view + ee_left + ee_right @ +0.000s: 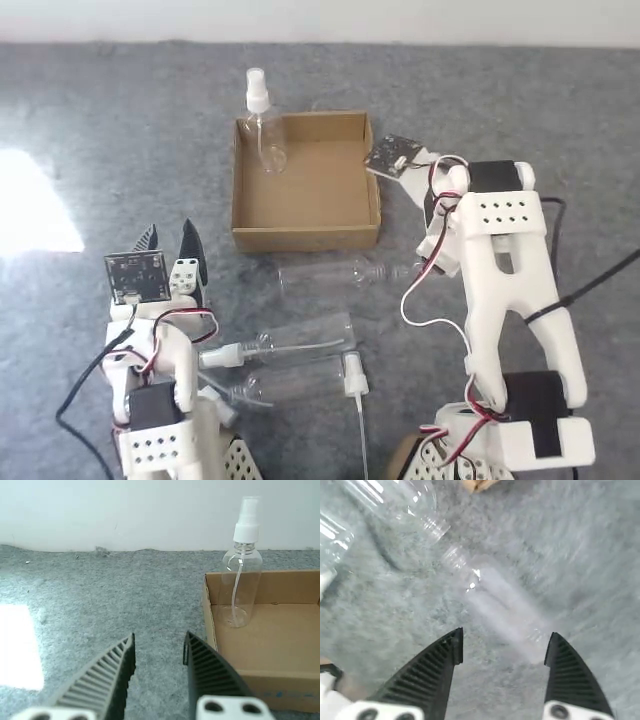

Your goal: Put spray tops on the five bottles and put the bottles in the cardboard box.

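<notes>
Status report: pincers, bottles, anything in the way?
Left pincer open, empty. Right pincer open over uncapped bottle. One capped bottle stands in cardboard box. Second uncapped bottle adjacent.

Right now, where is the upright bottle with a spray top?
In the high view, the upright bottle stands inside the cardboard box, in its far left corner, close against the back wall.

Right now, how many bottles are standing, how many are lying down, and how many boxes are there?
Standing bottle: 1
Lying bottles: 4
Cardboard box: 1
Total: 6
</notes>
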Controlling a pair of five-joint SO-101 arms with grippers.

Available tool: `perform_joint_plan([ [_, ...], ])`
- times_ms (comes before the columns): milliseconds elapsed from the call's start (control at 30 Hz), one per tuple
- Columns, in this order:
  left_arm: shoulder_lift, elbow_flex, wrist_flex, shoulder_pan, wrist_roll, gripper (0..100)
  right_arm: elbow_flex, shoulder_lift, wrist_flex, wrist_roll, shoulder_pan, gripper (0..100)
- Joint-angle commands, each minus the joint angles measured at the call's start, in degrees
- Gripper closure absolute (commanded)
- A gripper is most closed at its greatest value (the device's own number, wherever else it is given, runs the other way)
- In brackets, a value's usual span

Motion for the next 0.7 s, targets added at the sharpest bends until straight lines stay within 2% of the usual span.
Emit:
perform_joint_plan([
  [0,-0.7,-0.4,0.09,-0.18,-0.44,85,1.05,-0.04,-2.51,4.13,-0.48,70.4],
  [133,-0.62,-0.4,0.09,-0.09,-0.44,85,3.16,-0.04,-2.51,7.74,-0.66,62.5],
  [400,-0.62,-0.4,0.09,0.0,-0.44,85,8.53,-0.04,-2.59,18.55,-1.63,68.2],
  [667,-0.62,-0.4,0.09,0.0,-0.44,85,8.97,0.04,-4.44,20.66,-2.15,70.0],
])
